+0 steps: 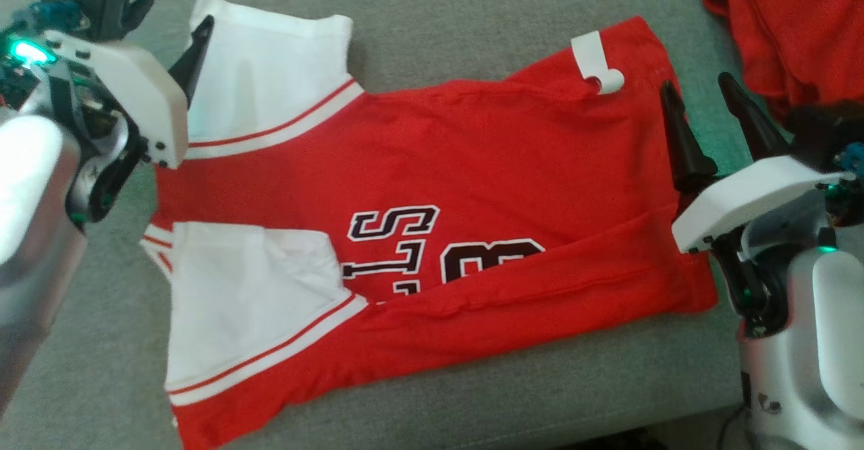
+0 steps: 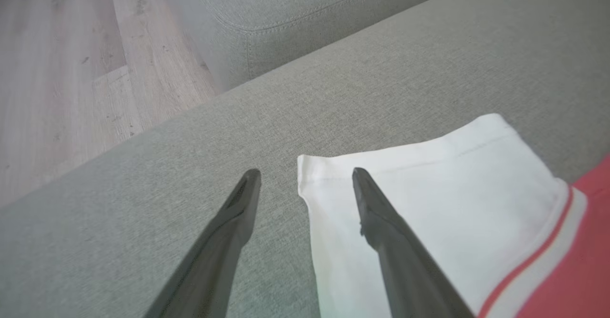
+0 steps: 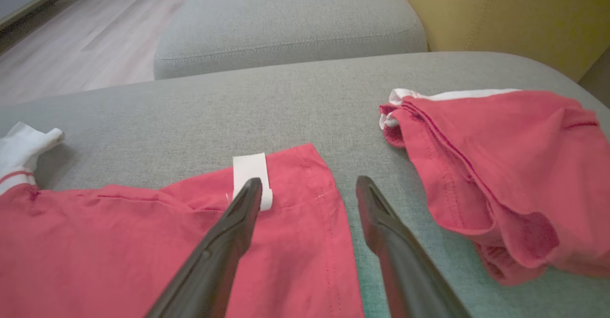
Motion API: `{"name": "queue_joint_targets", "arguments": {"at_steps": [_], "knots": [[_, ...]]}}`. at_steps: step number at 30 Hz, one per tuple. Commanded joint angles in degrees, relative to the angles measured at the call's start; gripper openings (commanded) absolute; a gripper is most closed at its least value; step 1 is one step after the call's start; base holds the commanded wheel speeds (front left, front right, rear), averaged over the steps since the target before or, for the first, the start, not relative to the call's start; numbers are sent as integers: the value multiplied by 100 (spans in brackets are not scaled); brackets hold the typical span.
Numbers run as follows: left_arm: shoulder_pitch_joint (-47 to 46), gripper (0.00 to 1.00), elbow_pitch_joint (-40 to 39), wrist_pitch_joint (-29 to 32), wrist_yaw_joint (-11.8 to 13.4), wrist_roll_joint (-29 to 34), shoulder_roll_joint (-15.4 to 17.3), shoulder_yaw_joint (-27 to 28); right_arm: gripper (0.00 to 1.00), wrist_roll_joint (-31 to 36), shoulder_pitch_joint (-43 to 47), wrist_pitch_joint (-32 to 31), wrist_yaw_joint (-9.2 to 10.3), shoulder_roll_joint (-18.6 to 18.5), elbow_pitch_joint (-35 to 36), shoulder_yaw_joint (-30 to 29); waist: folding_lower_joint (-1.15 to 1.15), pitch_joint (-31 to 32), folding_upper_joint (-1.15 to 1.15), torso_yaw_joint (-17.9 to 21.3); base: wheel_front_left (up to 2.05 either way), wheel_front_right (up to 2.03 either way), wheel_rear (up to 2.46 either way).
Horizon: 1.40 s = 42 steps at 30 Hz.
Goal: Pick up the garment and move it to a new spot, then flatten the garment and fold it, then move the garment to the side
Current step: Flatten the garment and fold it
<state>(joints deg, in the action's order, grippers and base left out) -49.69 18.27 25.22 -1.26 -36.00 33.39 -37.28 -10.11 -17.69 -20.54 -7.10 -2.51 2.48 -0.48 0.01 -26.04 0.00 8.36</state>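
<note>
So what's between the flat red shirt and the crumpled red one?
A bare strip of grey fabric sofa cushion, shown in the right wrist view.

A broad grey cushion point(image 1: 513, 389) of woven fabric spreads across the near middle, evenly and softly lit, with faint shadows. Beyond its far edge sits a second grey cushion point(image 3: 286, 22), a stitched seam running along its rim. Pale wood-plank flooring point(image 2: 57, 70) stretches away at the far left. At the far right a mustard-yellow surface point(image 3: 500, 13) rises behind the cushions, plain and smooth
</note>
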Motion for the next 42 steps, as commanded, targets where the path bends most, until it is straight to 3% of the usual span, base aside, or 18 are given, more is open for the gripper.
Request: {"name": "queue_joint_targets", "arguments": {"at_steps": [1, 15, 16, 17, 19, 28, 36, 42], "knots": [[-362, 100, -39, 38, -48, -7, 219, 218, 100, -44, -187, 72, -39, -37, 151, 155, -1, -163, 0, 161, 0, 0, 0], [-440, 100, 347, 629, -235, -258, 123, 0, 100, -139, -433, 235, -39, -37, -141, 266, -1, -331, 0, 263, 0, 0, 0], [-443, 85, 350, 688, -244, -281, 109, -21, 100, -141, -461, 233, -39, -37, -155, 272, -1, -338, 0, 265, 0, 0, 0], [-448, 45, 348, 725, -250, -292, 95, -39, 100, -143, -490, 234, -39, -37, -168, 281, -1, -343, 0, 268, 0, 0, 0], [-454, 0, 341, 774, -266, -325, 62, -67, 100, -153, -550, 234, -39, -37, -188, 302, -1, -353, 0, 276, 0, 0, 0], [-569, 0, 317, 579, -258, -242, -17, -104, 100, -48, -845, 38, -39, -110, -408, 315, -1, -266, 0, 160, 0, 0, 0], [-593, 0, -36, -69, -125, -210, -240, 27, 100, -101, -1366, -495, -39, -560, -1089, 274, -1, -84, 0, -248, 0, 0, 0], [-399, 0, -608, -363, -27, -233, -210, 110, 100, -198, -1883, -1048, -39, -956, -1649, 349, -1, -99, 0, -527, 0, 0, 0]]}}
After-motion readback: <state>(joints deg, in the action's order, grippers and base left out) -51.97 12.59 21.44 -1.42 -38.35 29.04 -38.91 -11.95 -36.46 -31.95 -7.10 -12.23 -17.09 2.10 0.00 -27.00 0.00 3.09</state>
